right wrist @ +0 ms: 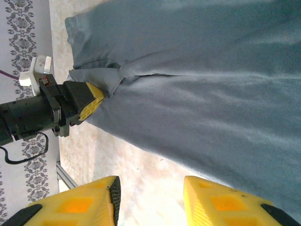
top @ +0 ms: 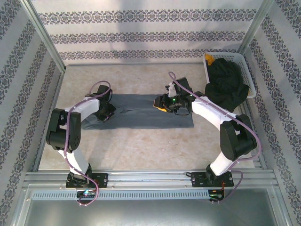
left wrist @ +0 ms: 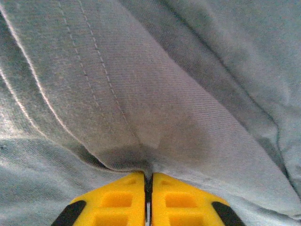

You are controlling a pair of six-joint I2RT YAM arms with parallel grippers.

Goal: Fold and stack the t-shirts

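A slate blue-grey t-shirt (top: 141, 117) lies folded into a long strip across the middle of the table. My left gripper (top: 107, 114) sits at its left end, yellow fingers (left wrist: 127, 197) shut on a pinched ridge of the cloth (left wrist: 141, 94). The right wrist view shows that left gripper (right wrist: 99, 94) biting the shirt's edge (right wrist: 211, 94). My right gripper (top: 160, 103) hovers over the strip's right half, jaws open (right wrist: 150, 202) with bare table between them. A black t-shirt (top: 228, 84) is heaped in the basket.
The white lattice basket (top: 244, 59) stands at the back right with a small yellow-orange object (top: 209, 60) in its far corner. Patterned walls close in the table on three sides. Bare tabletop (top: 141, 146) lies between the shirt and the arm bases.
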